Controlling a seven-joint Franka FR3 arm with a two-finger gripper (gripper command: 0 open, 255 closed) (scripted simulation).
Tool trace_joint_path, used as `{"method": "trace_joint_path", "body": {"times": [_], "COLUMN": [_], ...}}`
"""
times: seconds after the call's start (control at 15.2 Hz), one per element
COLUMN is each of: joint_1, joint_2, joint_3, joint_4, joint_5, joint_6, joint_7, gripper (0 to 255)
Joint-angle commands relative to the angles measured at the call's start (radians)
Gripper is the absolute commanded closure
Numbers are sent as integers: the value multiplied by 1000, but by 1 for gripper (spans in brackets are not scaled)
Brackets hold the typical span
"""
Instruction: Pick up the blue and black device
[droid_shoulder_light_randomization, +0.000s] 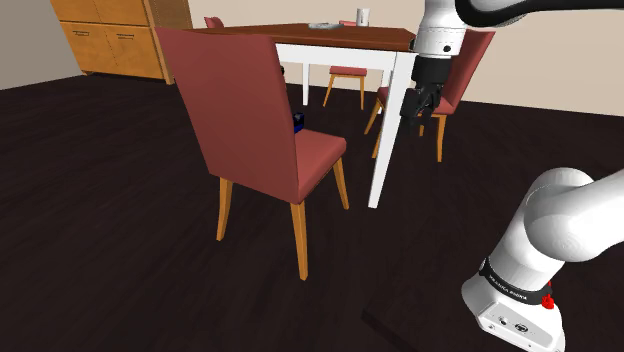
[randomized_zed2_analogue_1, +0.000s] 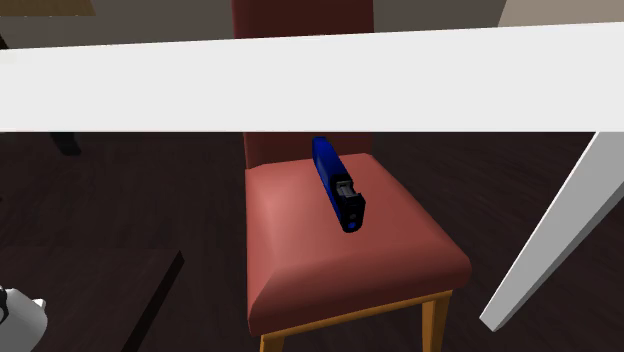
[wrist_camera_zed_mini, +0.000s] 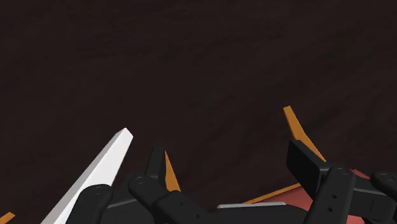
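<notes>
Gripper (droid_shoulder_light_randomization: 416, 108) hangs from the white arm (droid_shoulder_light_randomization: 545, 235) just off the corner of the table (droid_shoulder_light_randomization: 330, 48), close beside the white table leg (droid_shoulder_light_randomization: 388, 130) and well above the dark floor (droid_shoulder_light_randomization: 110, 220). Its two black fingers (wrist_camera_zed_mini: 304, 164) stand apart with nothing between them. The wrist view looks down past them onto that floor, with the white leg slanting in on one side and orange chair legs (wrist_camera_zed_mini: 298, 127) and a sliver of red seat on the other. The blue and black device (randomized_zed2_analogue_1: 338, 186) lies flat on the red seat of a chair (randomized_zed2_analogue_1: 330, 250) that is drawn up to the table. In the second exterior view it sits under the table's white rail, running from the back of the seat toward the middle, its black end nearest the camera and a small grey patch partway along it. In the shoulder view only a speck of blue shows past the edge of that chair's tall back — the device is on the far side of the backrest from the camera, well apart from the gripper. A white cup (droid_shoulder_light_randomization: 362, 15) stands on the brown tabletop, more red chairs (droid_shoulder_light_randomization: 455, 85) sit around the table, and a wooden cabinet (droid_shoulder_light_randomization: 110, 38) stands against the wall in the shoulder view's upper left.
</notes>
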Motion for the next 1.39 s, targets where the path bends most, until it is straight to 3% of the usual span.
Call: {"method": "trace_joint_path", "body": {"times": [0.0, 0.33, 0.66, 1.32], "joint_1": [0, -30, -70, -120], "joint_2": [0, 144, 320, 730], "joint_3": [0, 120, 222, 341], "joint_4": [0, 85, 214, 588], "joint_5": [0, 69, 92, -1], "joint_6": [0, 67, 123, 158], "joint_7": [0, 271, 537, 1064], "gripper": [0, 0, 0, 0]}}
